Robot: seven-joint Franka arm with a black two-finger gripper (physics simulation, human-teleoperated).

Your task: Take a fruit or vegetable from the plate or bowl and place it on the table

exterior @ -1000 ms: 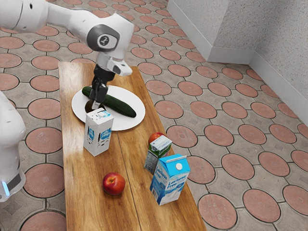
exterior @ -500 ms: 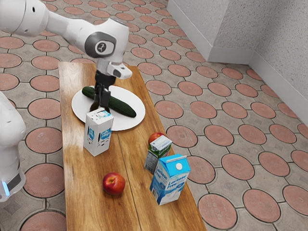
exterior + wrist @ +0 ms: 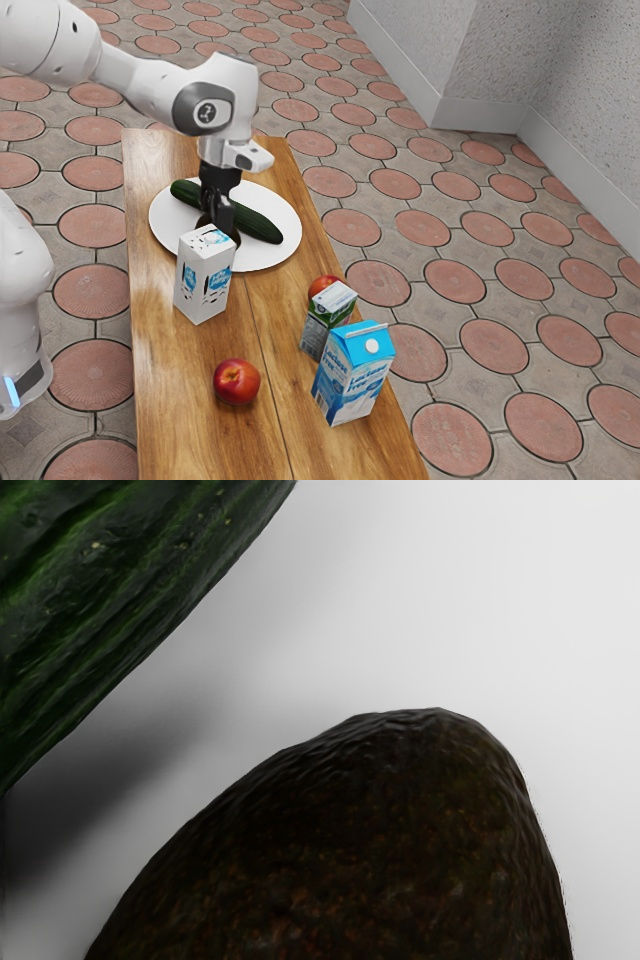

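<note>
The avocado (image 3: 400, 850) sits beneath the tool (image 3: 222, 228) at the plate (image 3: 262, 258), beside the cucumber (image 3: 255, 222), likely being positioned for lifting; I cannot tell whether it's clasped. A carton (image 3: 204, 282) partly blocks the view.

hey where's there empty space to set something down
The table is bare between the white carton and the lone red fruit, and beyond the plate.
Crowded: the green carton, blue carton and second red fruit, bunched together; also the plate around the gripper, avocado and cucumber.
</note>
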